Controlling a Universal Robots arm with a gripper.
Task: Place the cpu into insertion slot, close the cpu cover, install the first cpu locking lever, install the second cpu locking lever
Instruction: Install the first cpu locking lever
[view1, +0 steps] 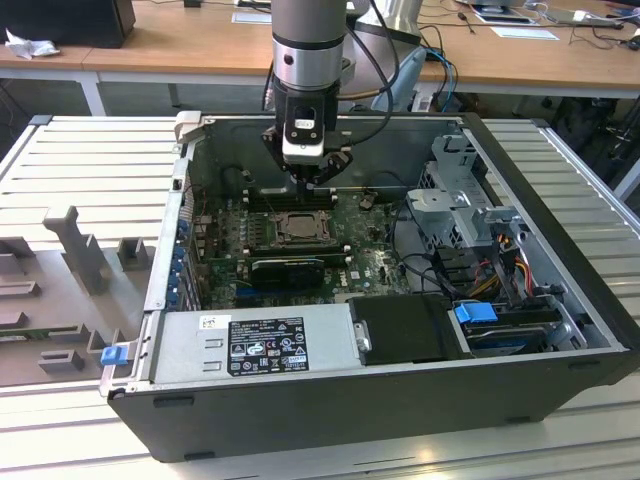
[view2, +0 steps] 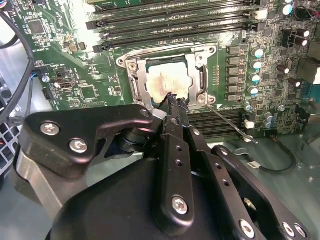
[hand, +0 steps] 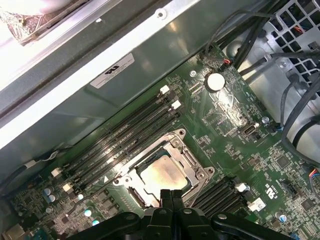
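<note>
The cpu lies flat in the insertion slot, its pale metal top showing through the window of the cpu cover, which is folded down over it. A thin metal locking lever sticks out slantwise from the socket's corner, over the memory slots. My gripper hangs just above the socket's edge, by the lever's root. Its fingers are shut together with nothing between them.
Long black memory slots flank the socket on both sides. A black graphics card lies in front of it, then the power supply. A drive cage and cables crowd the exterior view's right. The case walls stand all round.
</note>
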